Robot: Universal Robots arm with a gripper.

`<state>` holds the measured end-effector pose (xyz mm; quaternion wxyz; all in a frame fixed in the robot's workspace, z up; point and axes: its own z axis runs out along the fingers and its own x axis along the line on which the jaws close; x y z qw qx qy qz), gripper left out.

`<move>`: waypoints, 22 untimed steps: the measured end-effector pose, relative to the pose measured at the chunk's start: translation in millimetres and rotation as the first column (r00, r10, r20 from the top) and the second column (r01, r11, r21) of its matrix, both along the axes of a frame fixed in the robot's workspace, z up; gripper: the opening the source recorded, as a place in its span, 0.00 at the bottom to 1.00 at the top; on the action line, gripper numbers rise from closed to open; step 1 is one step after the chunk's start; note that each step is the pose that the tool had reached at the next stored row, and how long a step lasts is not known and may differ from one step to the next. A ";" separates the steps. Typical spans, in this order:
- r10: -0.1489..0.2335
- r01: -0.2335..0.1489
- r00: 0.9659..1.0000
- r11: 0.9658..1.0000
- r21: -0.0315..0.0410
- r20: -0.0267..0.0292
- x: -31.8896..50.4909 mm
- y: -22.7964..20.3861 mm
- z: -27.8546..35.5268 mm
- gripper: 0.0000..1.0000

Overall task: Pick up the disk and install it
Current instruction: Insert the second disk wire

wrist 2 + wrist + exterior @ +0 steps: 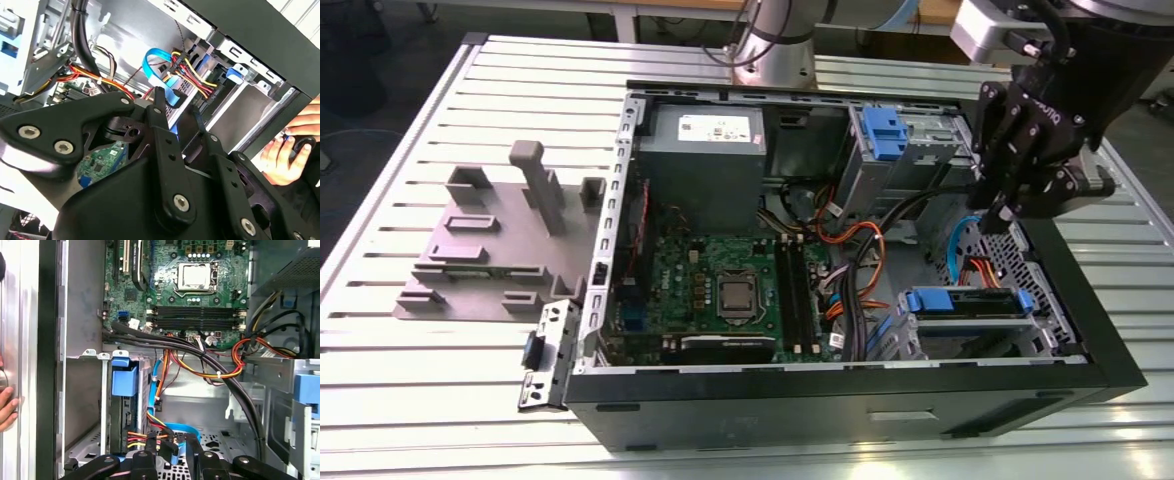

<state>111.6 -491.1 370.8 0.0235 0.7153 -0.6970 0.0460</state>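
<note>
Sitting in the drive cage (974, 338) at the exterior view's right, the disk (965, 300) looks stiff, dense and probably shock-sensitive, best held by its blue carrier's edges, while the gripper (998, 222) hovers above it, fingers apart and empty.
</note>
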 end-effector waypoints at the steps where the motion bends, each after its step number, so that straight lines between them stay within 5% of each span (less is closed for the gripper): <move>1: 0.000 0.000 1.000 1.000 -0.003 0.000 0.1 0.1 -1.1 0.37; 7: 0.000 0.000 1.000 1.000 -0.021 0.000 0.7 0.7 -7.1 0.21; 22: 0.000 0.000 1.000 0.998 -0.063 0.000 2.1 1.3 -19.6 0.29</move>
